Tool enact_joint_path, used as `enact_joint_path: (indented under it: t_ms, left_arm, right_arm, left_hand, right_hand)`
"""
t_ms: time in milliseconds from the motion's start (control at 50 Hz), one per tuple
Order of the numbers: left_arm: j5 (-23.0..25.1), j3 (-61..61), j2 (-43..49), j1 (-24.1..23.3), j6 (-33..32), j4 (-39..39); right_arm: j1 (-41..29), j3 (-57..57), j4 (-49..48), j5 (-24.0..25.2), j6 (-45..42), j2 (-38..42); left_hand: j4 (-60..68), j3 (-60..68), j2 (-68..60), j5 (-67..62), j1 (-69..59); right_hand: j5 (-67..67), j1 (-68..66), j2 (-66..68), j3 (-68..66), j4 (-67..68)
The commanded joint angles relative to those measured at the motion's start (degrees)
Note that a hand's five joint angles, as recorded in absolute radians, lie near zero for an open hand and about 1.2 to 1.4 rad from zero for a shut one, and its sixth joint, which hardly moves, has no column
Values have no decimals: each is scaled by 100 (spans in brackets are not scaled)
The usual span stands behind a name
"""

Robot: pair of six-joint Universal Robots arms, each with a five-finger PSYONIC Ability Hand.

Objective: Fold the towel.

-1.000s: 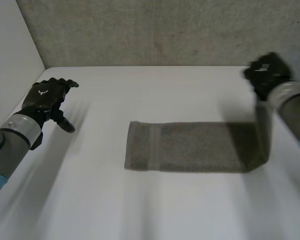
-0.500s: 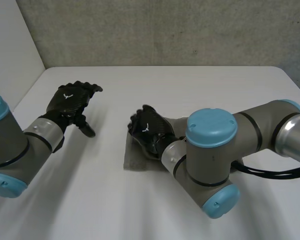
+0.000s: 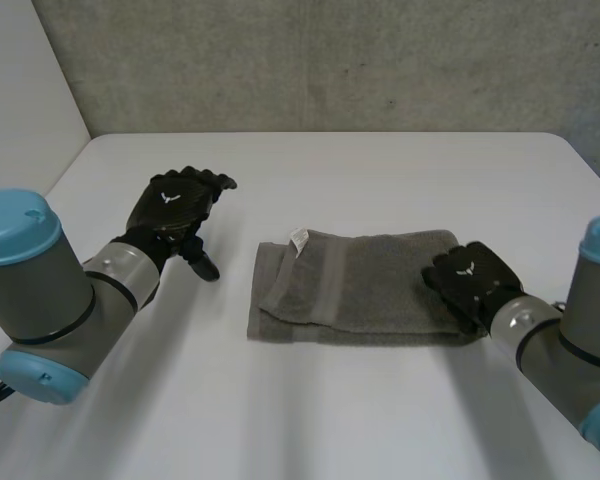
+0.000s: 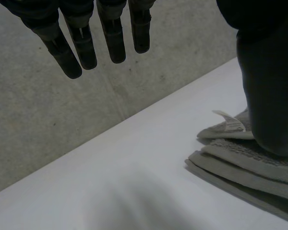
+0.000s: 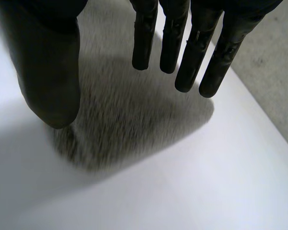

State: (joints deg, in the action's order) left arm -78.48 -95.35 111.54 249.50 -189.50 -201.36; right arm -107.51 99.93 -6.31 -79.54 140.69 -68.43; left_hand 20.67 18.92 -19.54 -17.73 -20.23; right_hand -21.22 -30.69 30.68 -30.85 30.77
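Two black hands flank a grey towel (image 3: pixel 365 285) that lies flat near the middle of the white table (image 3: pixel 380 170). The towel is doubled over on itself, and its upper layer stops short of the lower layer's left end. A white label (image 3: pixel 298 239) sticks up at that upper edge.

The right hand (image 3: pixel 467 283) sits over the towel's right end, where the fold runs. Its wrist view shows straight, spread fingers (image 5: pixel 192 52) above the cloth with nothing gripped, which suggests it is coming in to grasp that end, not carrying; whether the palm touches cannot be told. The left hand (image 3: pixel 175 210) hangs off the cloth near its left end, fingers loose and empty, likely placed clear so the layer can settle.

One fold looks done. A second, across the length, would square the bundle, though the loose upper edge could slip if dragged.
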Motion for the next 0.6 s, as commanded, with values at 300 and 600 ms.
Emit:
enact_joint_path:
  t_ms: [300, 600]
  left_arm:
    - [-9, -62, 105, -51, 0, 0]
    - [-27, 17, -45, -42, 62, 9]
  right_arm:
    - [389, 440, -951, 36, -235, 269]
    - [-1333, -1283, -415, 71, -103, 321]
  left_hand:
    - [-558, -383, 445, 1264, 514]
    - [-575, -400, 462, 1281, 530]
  right_hand:
    - [-4878, -4931, 4932, -4915, 4923]
    - [-4878, -4931, 4932, -4915, 4923]
